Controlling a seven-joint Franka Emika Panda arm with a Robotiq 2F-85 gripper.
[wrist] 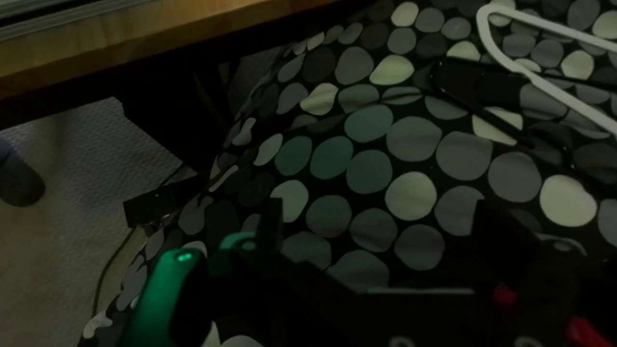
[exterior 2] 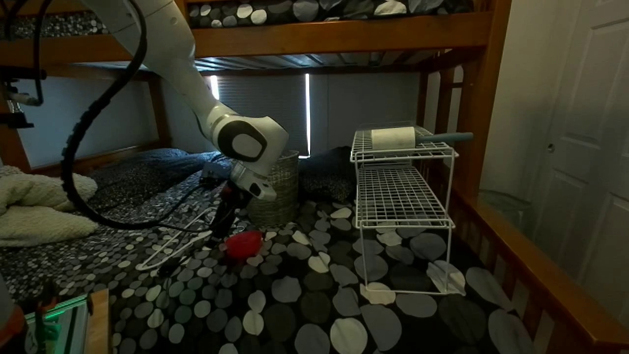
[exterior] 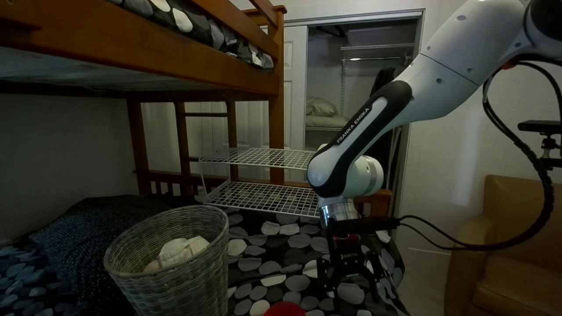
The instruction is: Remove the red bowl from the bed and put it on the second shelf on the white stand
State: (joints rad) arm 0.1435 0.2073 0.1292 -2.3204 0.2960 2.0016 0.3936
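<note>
The small round bright-red bowl sat on the dark, dotted wooden bunk bed, unclaimed! Near it but apart, in an exterior view, hung the black two-fingered gripper, jaws wide apart, nothing between them; no bowl in the wrist view. The approach, by my reckoning, with the grasp not yet made. Next it needed to line up over the bowl, drop to its rim, then swing it across to the white wire-grid second shelf of the white metal stand.
</note>
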